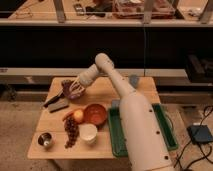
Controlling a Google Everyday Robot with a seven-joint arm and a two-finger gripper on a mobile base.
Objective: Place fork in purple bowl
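Nearest the camera, the robot's white arm body (142, 135) rose over the right side of the light wooden desk (105, 145), in front of a green tray (167, 137). On the desk's front left stood a small metal cup (45, 140), a cluster of dark grapes (71, 131) and a white cup (88, 133). Behind them sat a round orange-brown bowl (95, 114) with an orange fruit (78, 115) just beside it. Further back, a black-handled tool (54, 99) lay at the left. The arm bent at its elbow (102, 60) near the desk's far edge and reached down and left, ending in the gripper (76, 89) directly over the round purple bowl (73, 91). Whether the fingers were parted or closed could not be told. The slim pale fork could not be made out; the gripper hid the bowl's inside.
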